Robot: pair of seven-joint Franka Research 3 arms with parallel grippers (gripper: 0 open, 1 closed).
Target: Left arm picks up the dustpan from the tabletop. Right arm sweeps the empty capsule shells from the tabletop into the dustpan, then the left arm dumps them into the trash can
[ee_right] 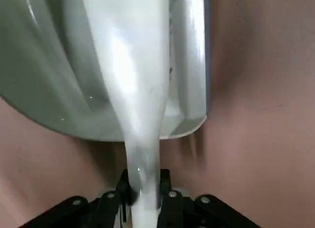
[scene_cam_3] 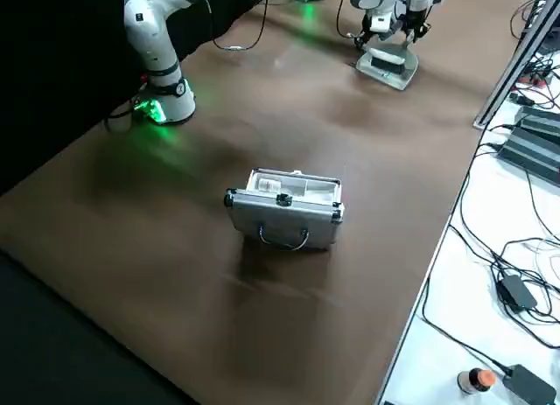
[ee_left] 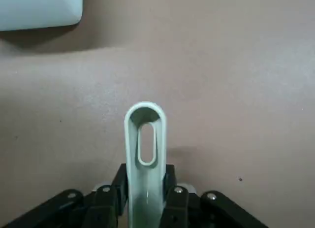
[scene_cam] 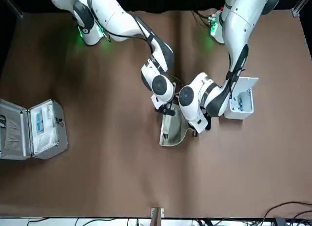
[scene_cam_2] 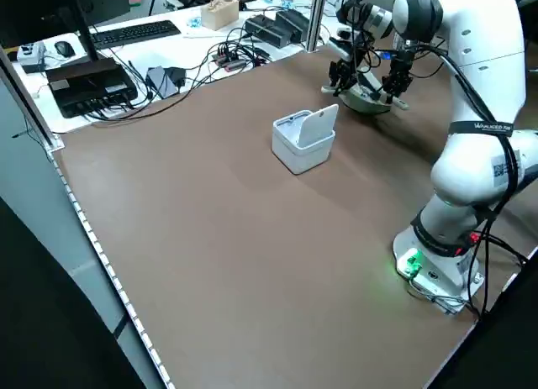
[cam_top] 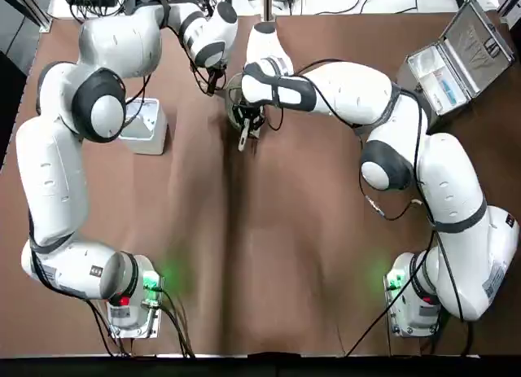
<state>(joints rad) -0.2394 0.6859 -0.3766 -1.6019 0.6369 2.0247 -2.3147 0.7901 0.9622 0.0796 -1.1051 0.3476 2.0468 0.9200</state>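
The off-white dustpan [scene_cam: 179, 132] rests on the brown tabletop [cam_top: 269, 255] at the far centre. My left gripper [ee_left: 143, 181] is shut on its thin slotted handle [ee_left: 143, 134]; from across the table this gripper [scene_cam: 196, 127] shows beside the pan. My right gripper [ee_right: 142, 188] is shut on a white brush handle [ee_right: 138, 90] that lies over the pan's bowl [ee_right: 54, 90]. The brush [scene_cam: 167, 133] sits inside the pan. The trash can [scene_cam: 241, 105] stands open close by, with small bluish specks [scene_cam: 237, 104] inside. I cannot tell whether they are the capsule shells.
An open silver metal case [cam_top: 456, 59] stands at the far right of the table. The trash can [cam_top: 146, 126] sits just beside the left arm's elbow. Cables and electronics lie on the white bench [scene_cam_2: 168, 44] beyond the far edge.
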